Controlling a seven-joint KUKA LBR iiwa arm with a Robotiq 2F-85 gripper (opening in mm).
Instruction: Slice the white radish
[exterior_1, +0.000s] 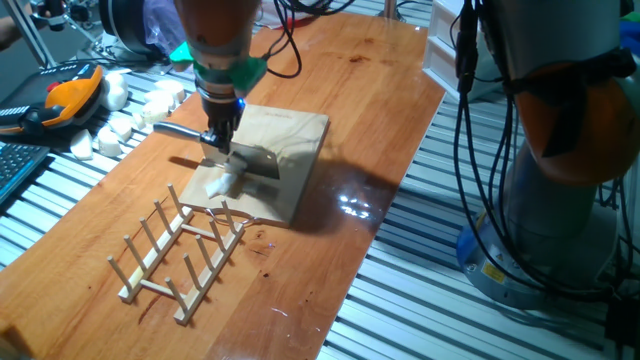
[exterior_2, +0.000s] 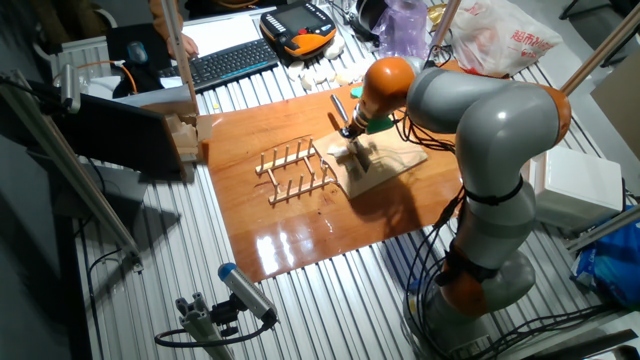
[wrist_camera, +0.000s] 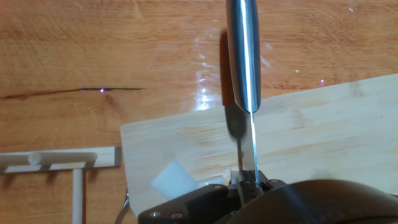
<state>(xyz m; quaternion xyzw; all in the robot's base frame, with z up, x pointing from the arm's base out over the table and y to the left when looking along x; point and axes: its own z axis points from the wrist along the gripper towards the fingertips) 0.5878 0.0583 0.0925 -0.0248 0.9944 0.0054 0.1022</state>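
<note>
The fingertips of the tool are hidden behind the knife in one fixed view and cut off by dark housing at the bottom edge in the hand view, yet the tool is seen clenched on the knife, whose metal handle runs up from it in the hand view. The blade is seen edge-on there and is hard to make out. The white radish is found on the cutting board, just below the blade; in the hand view only one pale chunk is shown, partly cut off by the housing. In the other fixed view the radish is seen as a small pale chunk, and the board is partly masked by the arm.

A wooden rack is set on the bench just beside the board's near edge. Blocky white chunks are scattered on the metal slats beside the bench, near an orange handheld pendant. A keyboard is placed beyond the bench.
</note>
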